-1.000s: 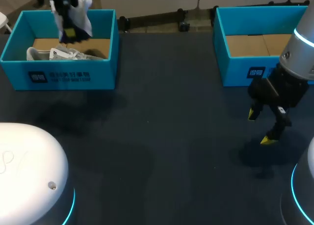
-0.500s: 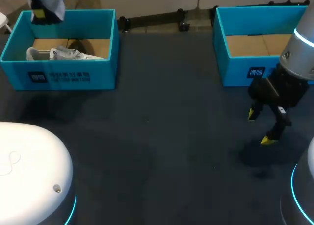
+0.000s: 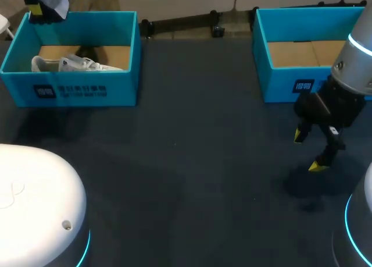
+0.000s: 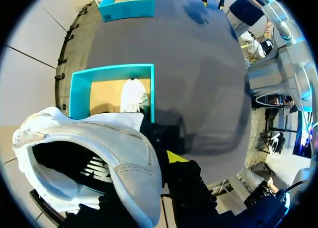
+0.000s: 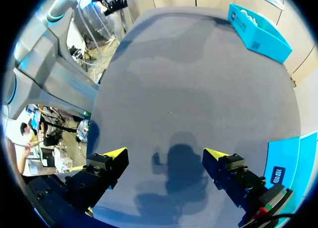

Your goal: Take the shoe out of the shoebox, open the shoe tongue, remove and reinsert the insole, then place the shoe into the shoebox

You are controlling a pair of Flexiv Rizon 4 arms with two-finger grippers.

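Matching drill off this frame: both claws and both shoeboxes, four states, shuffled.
Items:
1. left claw
2. right claw
3. left shoebox
4. right shoebox

States:
A. open, over the bare table
B. only the cardboard floor shows inside
C. shut on the lifted shoe, up by the left shoebox's far corner
D. a second shoe lies inside

Pairs: 1-C, 2-A, 3-D, 4-B.
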